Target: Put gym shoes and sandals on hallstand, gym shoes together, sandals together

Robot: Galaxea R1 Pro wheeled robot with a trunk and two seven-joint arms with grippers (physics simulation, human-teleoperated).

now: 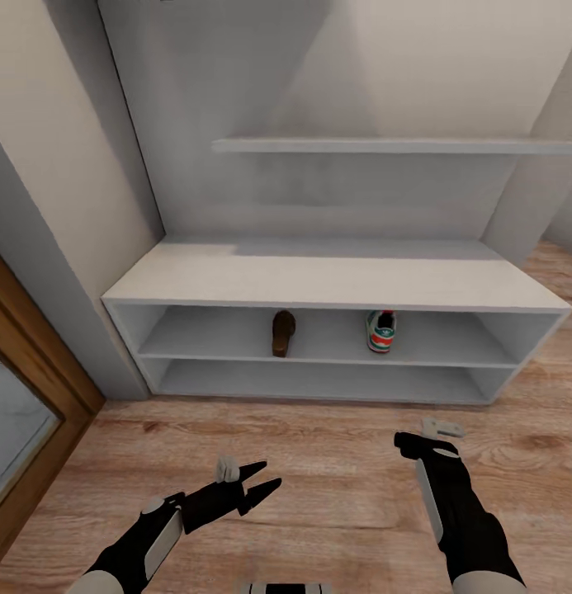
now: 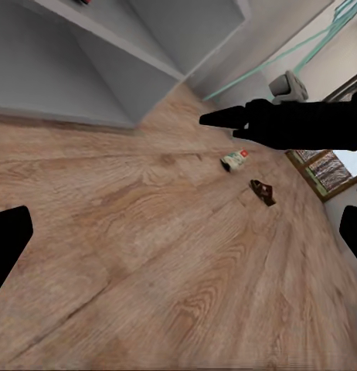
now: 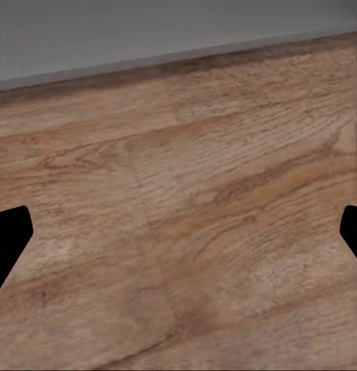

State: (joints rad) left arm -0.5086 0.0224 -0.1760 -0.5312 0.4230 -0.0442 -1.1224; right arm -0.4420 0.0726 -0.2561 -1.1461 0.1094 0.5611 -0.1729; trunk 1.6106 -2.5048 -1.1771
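The white hallstand (image 1: 319, 280) stands against the wall ahead. On its upper open tier lie one brown sandal (image 1: 283, 332) and, apart to its right, one gym shoe (image 1: 381, 331). In the left wrist view another gym shoe (image 2: 236, 160) and another sandal (image 2: 263, 191) lie close together on the corridor floor (image 2: 147, 255), some way off. My left gripper (image 1: 265, 480) hovers open and empty over the floor in front of the rack. My right gripper (image 1: 413, 445) is also low before the rack; the right wrist view shows its fingertips (image 3: 8, 239) wide apart over bare planks.
A wood-framed door (image 1: 21, 412) is at the left, next to the grey wall corner (image 1: 71, 272). The rack's lower tier (image 1: 319, 381) and thin upper shelf (image 1: 385, 146) hold nothing. My right arm (image 2: 302, 124) crosses the left wrist view.
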